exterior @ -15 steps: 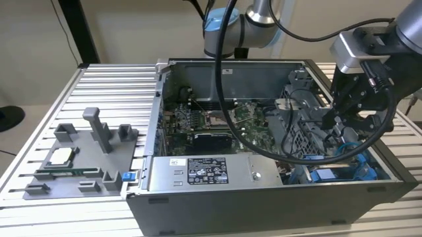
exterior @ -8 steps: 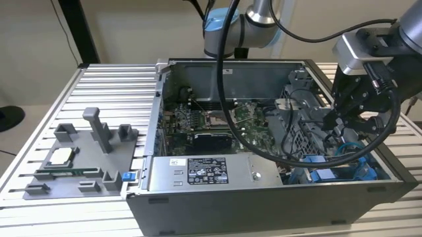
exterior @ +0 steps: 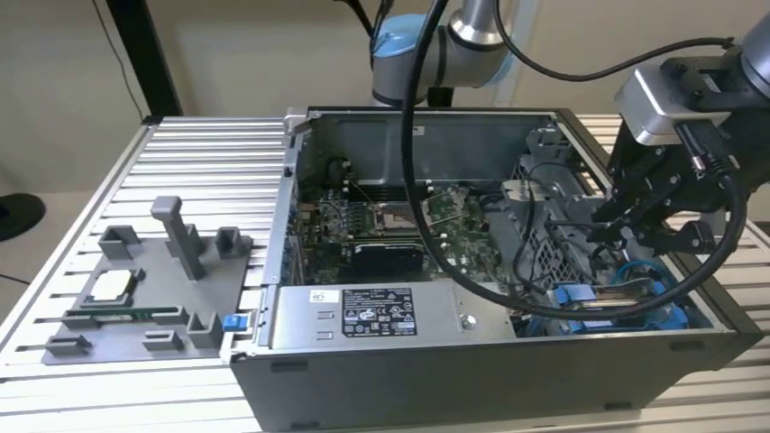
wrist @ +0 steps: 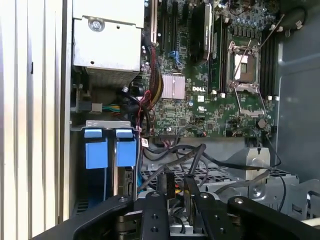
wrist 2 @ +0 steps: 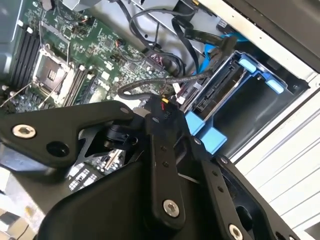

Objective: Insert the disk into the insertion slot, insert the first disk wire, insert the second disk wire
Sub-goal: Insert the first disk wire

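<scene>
Disk, clipped in its blue caddy, sits in the bay at one corner of the computer case — mostly hidden by caddy and case wall; gripper hangs over that same corner, close by the disk; black wires crowd it, but the fingers are apart.

We found the computer case on the table, a tray beside it at the exterior view's left. Inside, the power supply lay along the near wall, with the disk beside it toward the exterior view's right.
</scene>
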You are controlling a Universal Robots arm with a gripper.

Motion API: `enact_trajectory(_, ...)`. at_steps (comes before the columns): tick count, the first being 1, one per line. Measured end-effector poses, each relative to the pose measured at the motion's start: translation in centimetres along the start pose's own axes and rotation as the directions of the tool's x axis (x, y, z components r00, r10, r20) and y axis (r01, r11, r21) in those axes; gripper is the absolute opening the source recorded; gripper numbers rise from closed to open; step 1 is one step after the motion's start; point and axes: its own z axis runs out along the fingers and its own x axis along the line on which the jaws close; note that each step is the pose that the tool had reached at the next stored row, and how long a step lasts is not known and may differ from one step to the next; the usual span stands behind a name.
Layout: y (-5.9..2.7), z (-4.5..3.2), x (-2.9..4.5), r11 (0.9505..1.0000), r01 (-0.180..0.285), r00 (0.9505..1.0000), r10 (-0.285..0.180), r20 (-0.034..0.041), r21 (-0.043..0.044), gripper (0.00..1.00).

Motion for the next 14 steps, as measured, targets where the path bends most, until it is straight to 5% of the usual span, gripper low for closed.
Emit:
enact_trajectory(8,-0.04,0.92,0.45,1.0000,0.001,1.0000,-0.001,0.0040,-0.0001,1.00)
enact_trajectory(9,-0.04,0.93,0.45,1.0000,0.001,1.0000,-0.001,0.0069,0.0003,0.00)
enact_trajectory(14,-0.04,1.06,0.58,1.0000,0.004,0.9999,-0.004,0.0139,0.0071,0.00)
